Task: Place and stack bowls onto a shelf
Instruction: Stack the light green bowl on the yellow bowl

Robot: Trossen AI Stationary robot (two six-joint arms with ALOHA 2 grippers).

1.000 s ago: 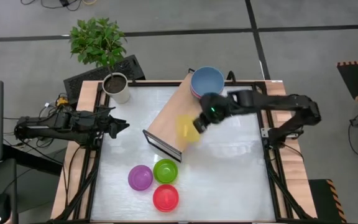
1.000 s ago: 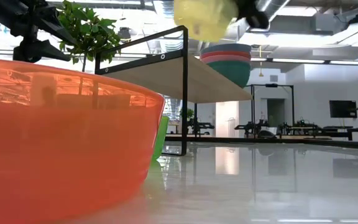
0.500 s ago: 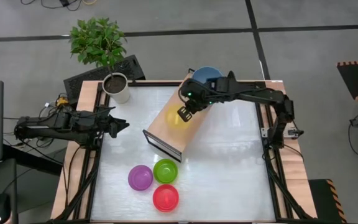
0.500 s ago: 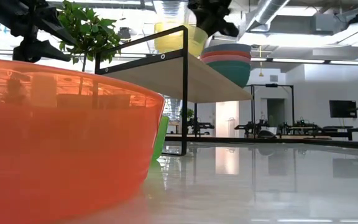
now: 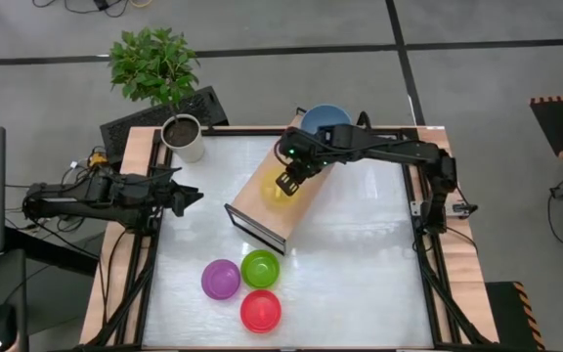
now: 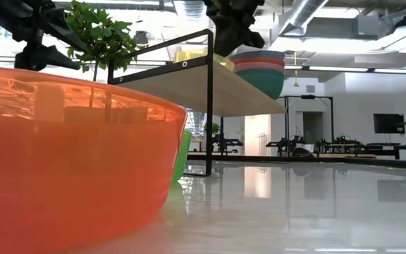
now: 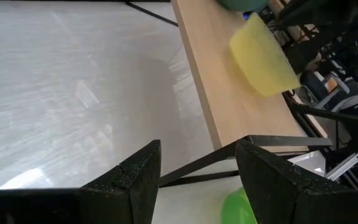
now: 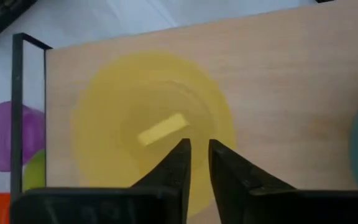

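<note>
Lowered since a moment ago, the small round yellow plastic bowl (image 5: 280, 189) now sits on the long light-wood shelf board (image 5: 262, 200), with the right gripper (image 5: 286, 182) directly above it — its fingers (image 8: 178, 163) nearly closed, no longer holding the bowl. At the shelf's one-o'clock end stands the stack of larger plastic bowls (image 5: 323, 125), blue on top. No writing is readable; the left gripper (image 5: 190, 198) waits at nine o'clock, fingers parted and empty.
</note>
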